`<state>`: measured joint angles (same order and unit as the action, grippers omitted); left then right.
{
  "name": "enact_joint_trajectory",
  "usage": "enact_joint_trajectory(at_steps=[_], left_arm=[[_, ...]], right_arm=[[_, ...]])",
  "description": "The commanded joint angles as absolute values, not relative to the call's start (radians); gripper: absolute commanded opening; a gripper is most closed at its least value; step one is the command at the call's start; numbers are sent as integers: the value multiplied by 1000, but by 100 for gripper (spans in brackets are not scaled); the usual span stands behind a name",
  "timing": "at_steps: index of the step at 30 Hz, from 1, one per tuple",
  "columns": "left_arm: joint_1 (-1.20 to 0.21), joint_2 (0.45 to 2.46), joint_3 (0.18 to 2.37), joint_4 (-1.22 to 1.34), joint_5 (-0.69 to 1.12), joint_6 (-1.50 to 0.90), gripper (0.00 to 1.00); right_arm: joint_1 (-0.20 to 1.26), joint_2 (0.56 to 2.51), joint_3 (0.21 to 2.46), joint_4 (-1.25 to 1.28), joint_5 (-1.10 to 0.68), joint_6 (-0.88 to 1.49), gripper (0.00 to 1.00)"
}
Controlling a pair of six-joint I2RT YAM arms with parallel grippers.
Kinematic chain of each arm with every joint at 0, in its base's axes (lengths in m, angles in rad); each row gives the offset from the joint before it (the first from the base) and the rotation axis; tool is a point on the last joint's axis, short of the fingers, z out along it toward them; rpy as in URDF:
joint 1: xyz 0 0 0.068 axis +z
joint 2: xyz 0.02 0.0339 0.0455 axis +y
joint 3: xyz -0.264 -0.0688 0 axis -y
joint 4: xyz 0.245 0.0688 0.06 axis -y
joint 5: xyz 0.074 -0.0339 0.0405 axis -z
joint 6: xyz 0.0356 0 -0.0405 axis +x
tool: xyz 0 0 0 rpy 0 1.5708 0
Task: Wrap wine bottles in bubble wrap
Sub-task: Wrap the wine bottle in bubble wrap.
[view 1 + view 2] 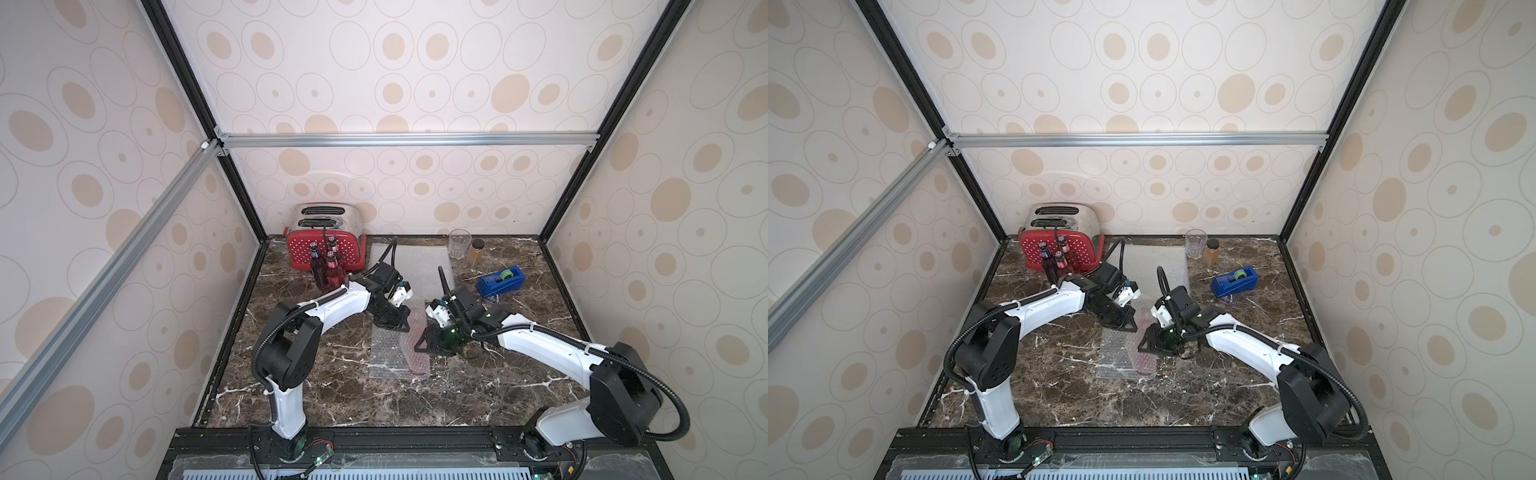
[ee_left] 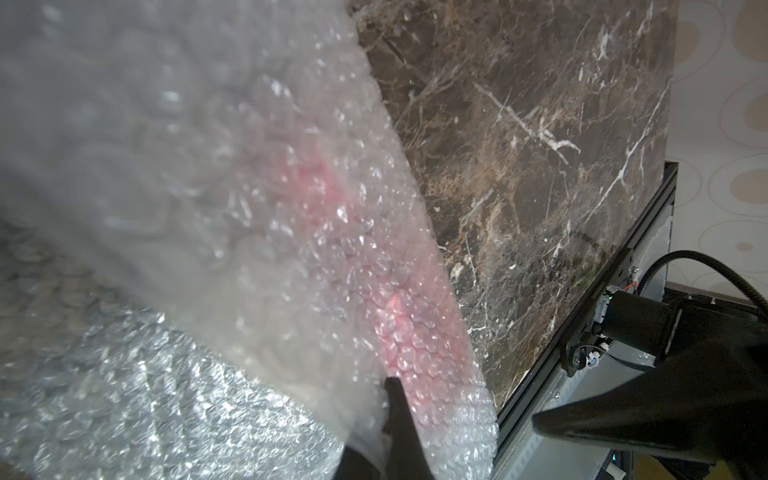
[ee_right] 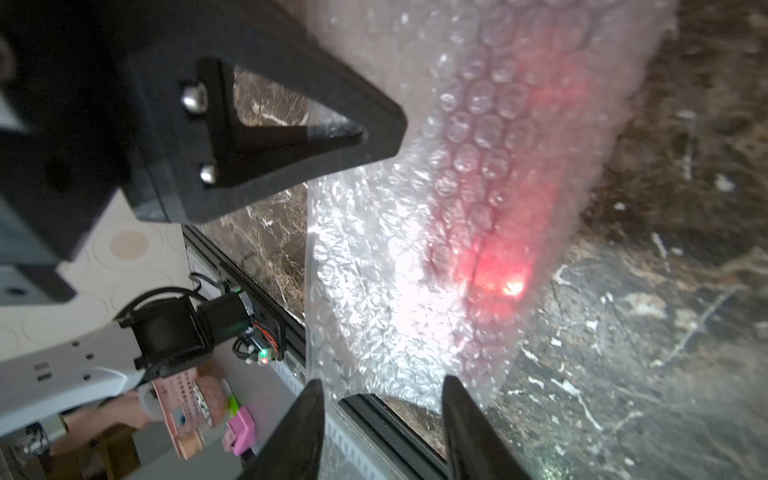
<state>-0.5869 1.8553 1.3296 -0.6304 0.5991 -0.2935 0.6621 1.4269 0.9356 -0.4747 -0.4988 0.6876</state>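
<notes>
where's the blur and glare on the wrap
Left wrist view: the translucent bubble wrap sheet is out of focus close to the lens, crisp with glints farther off. Right wrist view: glare bleaches the wrap beside the glowing red-liquid glass bottle. Both top views: sharp, evenly lit.

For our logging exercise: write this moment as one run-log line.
bottle: lying inside bubble wrap | left gripper: shut on bubble wrap | right gripper: open

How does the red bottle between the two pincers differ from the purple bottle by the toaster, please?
The red bottle lies on its side; the purple bottle stands upright. The red bottle is covered by bubble wrap; the purple bottle is bare. Both are slim bottles holding coloured liquid.
</notes>
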Motion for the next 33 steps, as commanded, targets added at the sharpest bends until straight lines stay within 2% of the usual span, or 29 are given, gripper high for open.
enact_joint_trajectory(at_steps=[1, 8, 17, 19, 20, 24, 26, 28, 33], left_arm=[[-584, 1828, 1330, -664, 564, -251, 0], [-583, 1866, 1337, -660, 566, -265, 0], [-583, 1890, 1344, -661, 572, -275, 7], [-584, 1888, 1344, -665, 572, -278, 14], [-583, 1883, 1345, -668, 570, -278, 21], [-584, 1841, 1346, -693, 523, -279, 57], [-583, 1800, 1346, -715, 479, -263, 62], [-581, 1756, 1337, -734, 465, -244, 62], [-582, 1721, 1242, -668, 583, -274, 34]], right_arm=[[670, 1420, 939, -560, -376, 730, 55], [710, 1477, 964, -547, -236, 819, 71], [759, 1625, 1026, -529, -213, 834, 70], [759, 1643, 1022, -531, -202, 842, 67], [758, 1650, 1018, -535, -195, 845, 67], [759, 1670, 995, -525, -205, 863, 61], [759, 1669, 988, -517, -208, 870, 59], [759, 1666, 986, -512, -212, 871, 57], [759, 1664, 988, -492, -234, 872, 56]])
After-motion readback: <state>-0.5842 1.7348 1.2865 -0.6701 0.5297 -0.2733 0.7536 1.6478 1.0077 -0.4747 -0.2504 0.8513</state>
